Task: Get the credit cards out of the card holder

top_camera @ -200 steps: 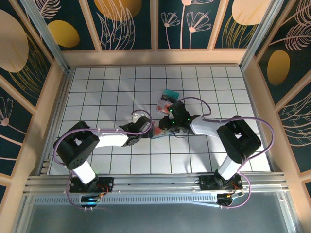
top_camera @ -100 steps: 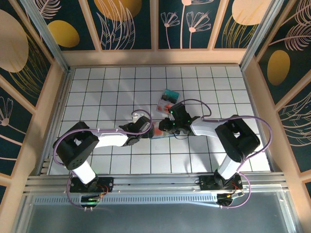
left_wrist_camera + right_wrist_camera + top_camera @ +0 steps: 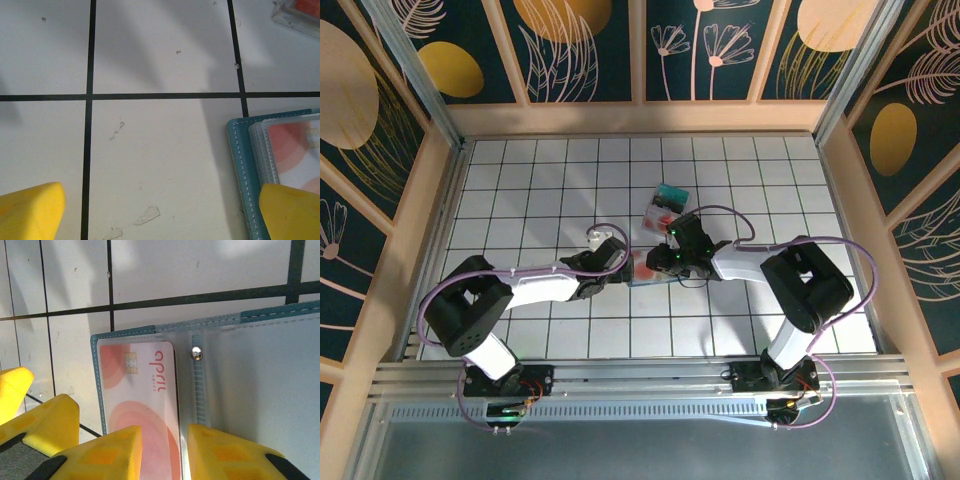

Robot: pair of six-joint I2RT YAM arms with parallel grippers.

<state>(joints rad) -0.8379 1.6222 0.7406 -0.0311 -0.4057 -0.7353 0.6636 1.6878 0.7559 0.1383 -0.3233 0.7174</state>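
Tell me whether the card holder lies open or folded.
Open: the card holder lies spread flat, both clear-pocket panels facing up, a pink card in one pocket.

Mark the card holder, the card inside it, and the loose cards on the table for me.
card holder [image 3: 150, 331], right wrist view, stitched teal top edge.
card in the holder [image 3: 142, 390], right wrist view, pink face below the chip.
loose cards [image 3: 665, 203], top view, middle of the small pile.
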